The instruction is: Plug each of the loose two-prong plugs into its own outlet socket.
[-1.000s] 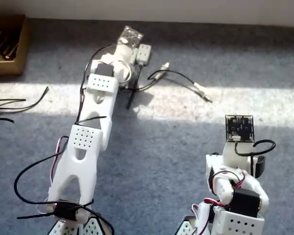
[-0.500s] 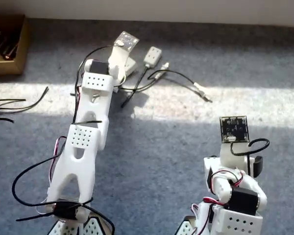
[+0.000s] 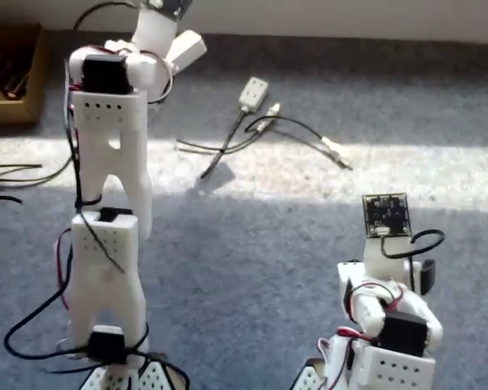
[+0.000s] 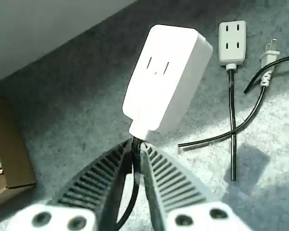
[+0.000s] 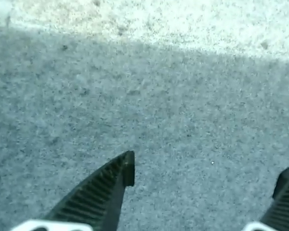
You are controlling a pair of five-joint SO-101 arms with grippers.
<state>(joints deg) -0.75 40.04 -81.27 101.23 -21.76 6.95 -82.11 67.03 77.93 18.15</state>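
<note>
My left gripper (image 4: 137,156) is shut on the black cord just under a white outlet socket (image 4: 166,79), which hangs above the carpet with its slots facing the camera. From above, that socket (image 3: 187,50) sits at the raised left arm's tip, near the far wall. A second white outlet (image 3: 254,93) lies on the carpet, its black cord trailing toward me. Beside it rests a two-prong plug (image 3: 268,116), and another plug (image 3: 333,149) lies farther right. My right gripper (image 5: 207,178) is open over bare carpet, well short of the plugs.
A cardboard box (image 3: 12,73) stands at the far left edge. Loose black wires (image 3: 24,175) lie on the carpet left of the left arm. The black cords (image 3: 228,146) cross between the outlet and the plugs. The right arm (image 3: 386,268) stays near the front.
The left arm has risen and swung left, carrying the white outlet socket off the carpet. The second outlet has shifted slightly right. The right arm has barely moved.
</note>
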